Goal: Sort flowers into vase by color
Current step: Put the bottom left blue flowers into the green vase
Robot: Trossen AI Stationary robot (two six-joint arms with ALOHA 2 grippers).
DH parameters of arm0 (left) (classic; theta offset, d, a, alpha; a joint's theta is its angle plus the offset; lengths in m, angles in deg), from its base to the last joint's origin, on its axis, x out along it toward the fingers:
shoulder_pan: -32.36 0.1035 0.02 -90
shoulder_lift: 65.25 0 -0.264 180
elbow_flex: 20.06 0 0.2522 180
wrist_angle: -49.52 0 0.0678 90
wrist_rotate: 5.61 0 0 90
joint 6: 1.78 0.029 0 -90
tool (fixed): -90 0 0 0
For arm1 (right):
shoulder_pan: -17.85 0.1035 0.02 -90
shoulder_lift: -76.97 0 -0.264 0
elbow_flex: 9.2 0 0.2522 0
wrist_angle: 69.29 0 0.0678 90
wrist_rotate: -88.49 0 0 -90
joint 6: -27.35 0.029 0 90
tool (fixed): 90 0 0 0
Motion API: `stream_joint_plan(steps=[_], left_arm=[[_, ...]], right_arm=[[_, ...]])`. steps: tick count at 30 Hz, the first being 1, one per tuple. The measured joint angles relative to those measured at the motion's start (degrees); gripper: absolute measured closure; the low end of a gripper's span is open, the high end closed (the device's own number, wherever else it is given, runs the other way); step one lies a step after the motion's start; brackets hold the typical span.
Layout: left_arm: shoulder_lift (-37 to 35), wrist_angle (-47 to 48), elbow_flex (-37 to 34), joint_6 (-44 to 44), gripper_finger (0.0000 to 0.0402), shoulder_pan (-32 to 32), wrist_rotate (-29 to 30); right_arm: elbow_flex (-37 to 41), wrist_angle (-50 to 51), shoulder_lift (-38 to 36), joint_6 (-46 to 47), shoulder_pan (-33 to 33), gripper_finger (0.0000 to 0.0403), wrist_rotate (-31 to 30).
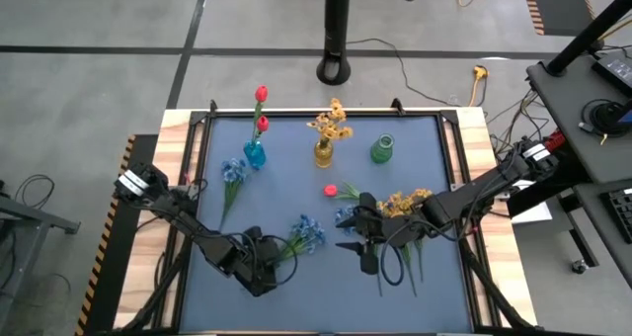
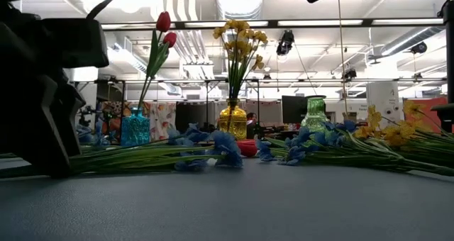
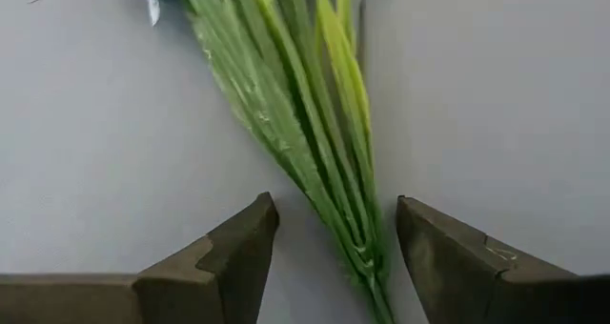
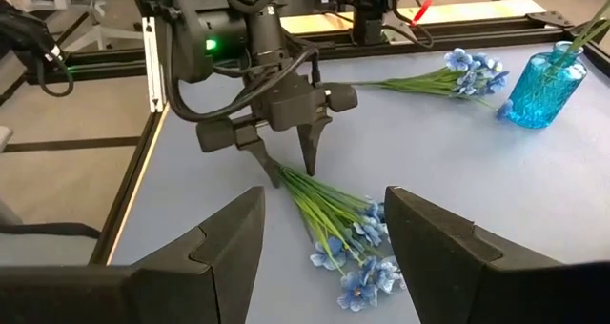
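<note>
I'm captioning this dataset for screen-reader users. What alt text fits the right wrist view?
The left gripper points down with open fingers astride the stem end of a blue flower sprig lying on the grey table. Farther off lie another blue sprig and a blue glass vase; the right gripper's own open fingers frame the foreground.

— The flat grey-blue worktop (image 1: 296,183) looks matt and smooth, with pale bare wood boards (image 1: 178,148) along its sides.

— And the vases?

— All glassy and shiny: the blue textured glass vase (image 4: 543,88), the amber glass vase (image 2: 233,120), the green glass vase (image 2: 314,115).

— The long green stems of the blue flower sprig (image 3: 305,124)?

— Ribbed plastic, slightly glossy; the blue blossoms (image 4: 367,267) look like cloth. The left tool (image 3: 334,257) has dull dark plastic fingers (image 3: 238,257), matt like the right tool (image 4: 324,248).
</note>
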Motion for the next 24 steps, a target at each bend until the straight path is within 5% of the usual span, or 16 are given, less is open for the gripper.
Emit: stream_joint_plan(steps=[6, 14, 24], left_arm=[[-0.11, -0.06, -0.76, -0.2, 0.0249, -0.01, 0.68], [-0.11, 0.49, -0.88, -0.75, 0.0383, 0.01, 1.75], [-6.93, 4.84, -1.05, 1.25, 0.0396, -0.07, 2.51]], right_arm=[[0.04, 0.06, 0.0, -0.7, -0.02, 0.0193, 0.0], [0.06, 2.67, 0.0, -0.5, 0.0, 0.0193, 0.01], [0.07, 16.48, -0.58, 6.71, 0.95, 0.0193, 1.53]])
